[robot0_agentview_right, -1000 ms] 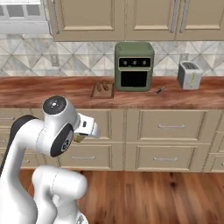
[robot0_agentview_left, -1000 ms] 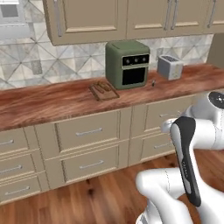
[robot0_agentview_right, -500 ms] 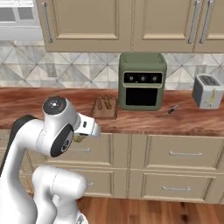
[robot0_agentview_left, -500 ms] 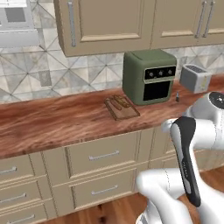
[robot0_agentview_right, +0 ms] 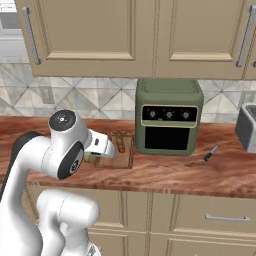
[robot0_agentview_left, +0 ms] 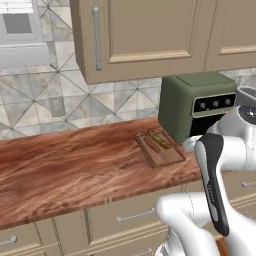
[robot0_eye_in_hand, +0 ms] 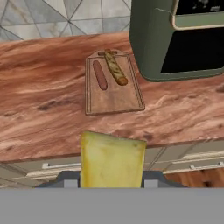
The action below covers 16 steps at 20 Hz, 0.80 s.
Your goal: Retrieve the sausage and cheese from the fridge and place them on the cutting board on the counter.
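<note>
My gripper (robot0_eye_in_hand: 111,183) is shut on the cheese (robot0_eye_in_hand: 112,159), a yellowish wedge held over the counter's front edge, short of the cutting board. The cutting board (robot0_eye_in_hand: 114,98) lies on the reddish-brown counter (robot0_eye_in_hand: 39,87), just left of a green oven. The dark red sausage (robot0_eye_in_hand: 99,75) lies on the board's left half. From the right base view, the cheese (robot0_agentview_right: 89,157) peeks out below the white hand at the left edge of the cutting board (robot0_agentview_right: 118,159). The left base view has the cutting board (robot0_agentview_left: 161,152) just left of the arm. The fridge is out of view.
A brown bread stick (robot0_eye_in_hand: 115,67) lies on the board beside the sausage. A green countertop oven (robot0_agentview_right: 168,116) stands right of the board, with a dark utensil (robot0_agentview_right: 210,152) and a toaster (robot0_agentview_right: 247,128) further right. Beige cabinets hang overhead; drawers sit below the counter.
The whole scene has shifted and grown larger: the base has driven closer to the counter, toward the board and oven. The cheese stays in my gripper.
</note>
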Tool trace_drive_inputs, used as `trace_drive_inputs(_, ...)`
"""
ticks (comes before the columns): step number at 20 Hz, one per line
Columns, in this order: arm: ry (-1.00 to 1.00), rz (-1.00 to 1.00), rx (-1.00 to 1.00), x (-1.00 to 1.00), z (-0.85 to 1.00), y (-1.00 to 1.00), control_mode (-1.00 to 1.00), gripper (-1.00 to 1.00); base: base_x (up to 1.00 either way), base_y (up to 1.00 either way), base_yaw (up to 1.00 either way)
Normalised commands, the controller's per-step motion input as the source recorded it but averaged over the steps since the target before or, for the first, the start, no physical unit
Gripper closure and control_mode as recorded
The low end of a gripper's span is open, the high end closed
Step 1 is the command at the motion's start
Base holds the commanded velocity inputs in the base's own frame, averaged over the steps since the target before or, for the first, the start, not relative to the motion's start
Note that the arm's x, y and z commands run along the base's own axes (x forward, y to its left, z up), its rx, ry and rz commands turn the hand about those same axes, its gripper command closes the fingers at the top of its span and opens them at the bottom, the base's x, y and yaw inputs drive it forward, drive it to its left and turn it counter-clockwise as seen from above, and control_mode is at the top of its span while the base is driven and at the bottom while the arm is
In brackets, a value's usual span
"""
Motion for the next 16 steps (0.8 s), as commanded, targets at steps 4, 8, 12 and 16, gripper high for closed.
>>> trace_drive_inputs(4, 0.00, 0.00, 0.00, 0.00, 0.00, 0.00, 1.00, 1.00, 0.59, -0.01, 0.04)
trace_drive_inputs(8, 0.00, 0.00, 0.00, 0.00, 0.00, 0.00, 1.00, 1.00, 0.29, 0.00, 0.00)
trace_drive_inputs(12, 0.00, 0.00, 0.00, 0.00, 0.00, 0.00, 1.00, 1.00, 0.00, 0.00, 0.00)
trace_drive_inputs(16, 0.00, 0.00, 0.00, 0.00, 0.00, 0.00, 1.00, 1.00, 0.00, 0.00, 0.00)
